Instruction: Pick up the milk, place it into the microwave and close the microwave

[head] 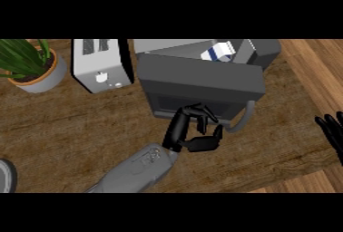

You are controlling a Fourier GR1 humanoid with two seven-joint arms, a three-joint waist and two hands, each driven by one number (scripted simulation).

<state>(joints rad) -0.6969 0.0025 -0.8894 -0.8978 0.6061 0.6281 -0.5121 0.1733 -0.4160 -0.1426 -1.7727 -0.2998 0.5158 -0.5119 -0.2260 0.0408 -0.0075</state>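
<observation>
Non-task items on the wooden tabletop (74, 131)

A potted plant (30, 63) with green leaves stands in a grey, orange-rimmed pot at the far left corner. Just right of it, apart from the pot, sits a white toaster (100, 65) with slots on top and a front lever. At the left edge, a grey rounded object (5, 174), possibly a plate, is cut off by the frame.

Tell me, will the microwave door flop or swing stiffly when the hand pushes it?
The microwave door looks like one rigid panel, so it likely swings on its hinge without bending. The left hand is at its front edge, near the handle. It seems big, so probably heavy.
</observation>
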